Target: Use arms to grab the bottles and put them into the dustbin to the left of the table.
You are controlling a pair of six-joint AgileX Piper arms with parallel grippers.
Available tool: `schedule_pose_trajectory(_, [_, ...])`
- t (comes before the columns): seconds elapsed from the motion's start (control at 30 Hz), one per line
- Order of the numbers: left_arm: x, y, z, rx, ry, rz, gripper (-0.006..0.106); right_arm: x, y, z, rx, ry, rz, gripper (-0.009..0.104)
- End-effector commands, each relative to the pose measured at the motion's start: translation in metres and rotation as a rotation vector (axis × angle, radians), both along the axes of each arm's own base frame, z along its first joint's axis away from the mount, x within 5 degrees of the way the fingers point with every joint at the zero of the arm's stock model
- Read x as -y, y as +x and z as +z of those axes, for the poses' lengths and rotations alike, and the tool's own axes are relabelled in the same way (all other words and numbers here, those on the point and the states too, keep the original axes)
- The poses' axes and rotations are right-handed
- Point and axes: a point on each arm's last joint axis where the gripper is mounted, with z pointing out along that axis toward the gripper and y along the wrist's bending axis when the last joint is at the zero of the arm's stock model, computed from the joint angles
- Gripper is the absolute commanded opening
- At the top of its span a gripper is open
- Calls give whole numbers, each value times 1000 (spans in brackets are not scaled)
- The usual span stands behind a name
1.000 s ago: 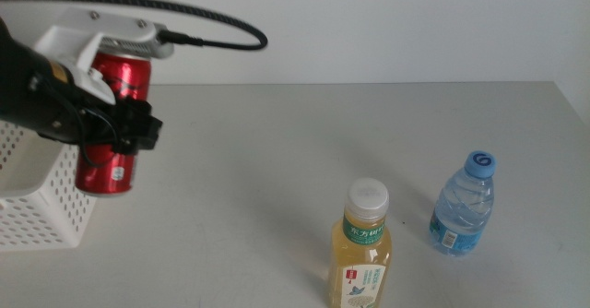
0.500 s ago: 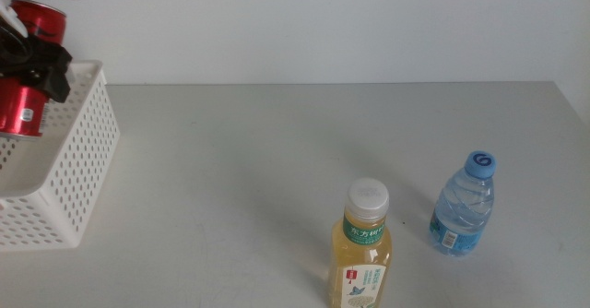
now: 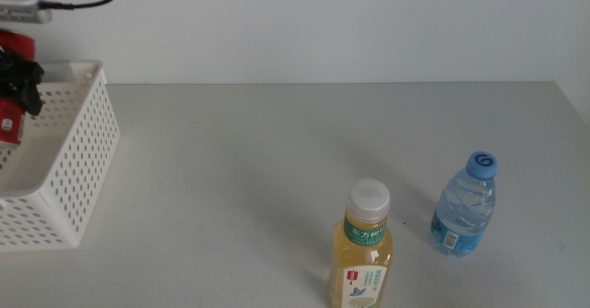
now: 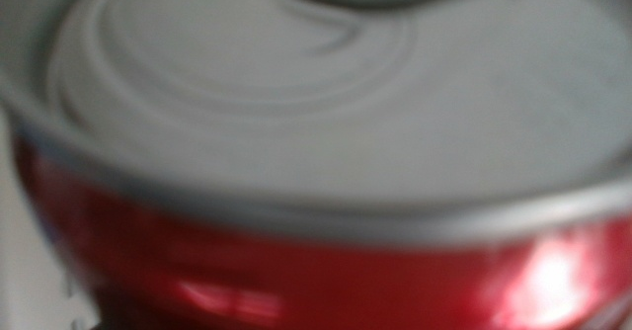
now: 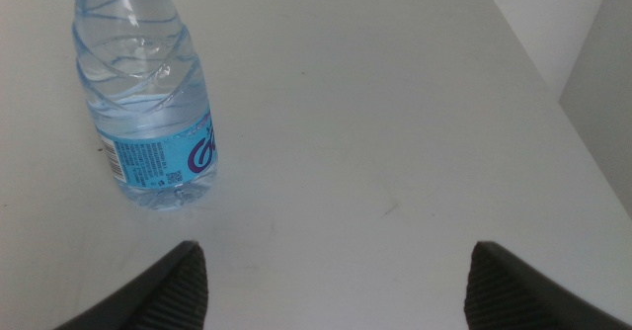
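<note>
Left end effector (image 3: 17, 85) at 9 o'clock edge of middle view, clamped on the red aluminium soda can (image 3: 9, 82), held over the white perforated plastic dustbin basket (image 3: 69, 174). Left wrist view: can lid and red wall (image 4: 316, 271) fill the frame, blurred. Right end effector (image 5: 331, 281) spread apart, empty, above the light-grey tabletop (image 3: 277, 151), near the small clear water bottle with blue cap (image 3: 464, 205). Yellow-drink bottle with white cap and green label (image 3: 362, 248) upright at 6 o'clock, water bottle upright just beside it toward 4 o'clock
</note>
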Motion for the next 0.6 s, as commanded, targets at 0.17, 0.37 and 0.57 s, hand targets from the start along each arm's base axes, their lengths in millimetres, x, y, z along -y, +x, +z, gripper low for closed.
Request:
schedule_pose_trajectory(0.17, [-2,17,-8,59,-18,9,7,0,0,7,85,-21,4,67])
schedule_pose_trajectory(0.37, [-5,23,-28,13,-18,9,8,0,0,7,85,-21,4,67])
schedule_pose_trajectory(0.57, [-5,25,-49,-67,-42,5,8,0,0,7,85,-21,4,67])
